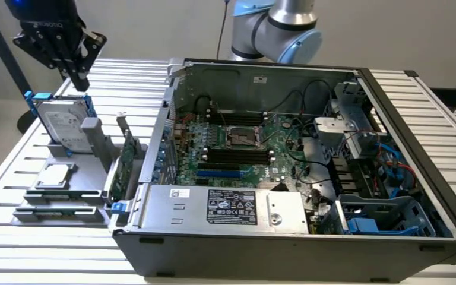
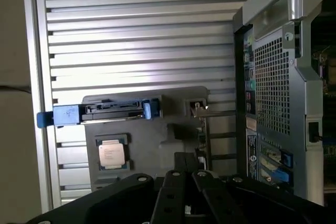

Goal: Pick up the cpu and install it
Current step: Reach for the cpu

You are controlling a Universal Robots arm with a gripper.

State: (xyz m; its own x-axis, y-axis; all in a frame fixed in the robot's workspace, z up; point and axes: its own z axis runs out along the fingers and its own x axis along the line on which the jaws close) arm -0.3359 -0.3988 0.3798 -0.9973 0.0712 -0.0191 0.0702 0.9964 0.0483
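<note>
The cpu [image 1: 54, 176] [image 2: 112, 154] is a small square chip with a dull silver top, lying flat in the grey holder [image 1: 62, 196] on the slatted table, to the exterior view's left of the open computer case [image 1: 291, 237]. My gripper [image 1: 78, 82] [image 2: 184, 176] hangs high above the holder, over the upright hard drive [image 1: 62, 123], well clear of the cpu. Its black fingers [image 2: 170, 192] are pressed together with nothing between them. The motherboard's square socket [image 1: 241, 138] lies open inside the case.
The hard drive with blue bracket [image 2: 100, 112] stands on edge in the holder. A green circuit card [image 1: 122, 169] stands upright between holder and case. The case's rear panel [image 2: 273, 103] rises beside the holder. Cables and a power supply [image 1: 228, 208] crowd the case interior.
</note>
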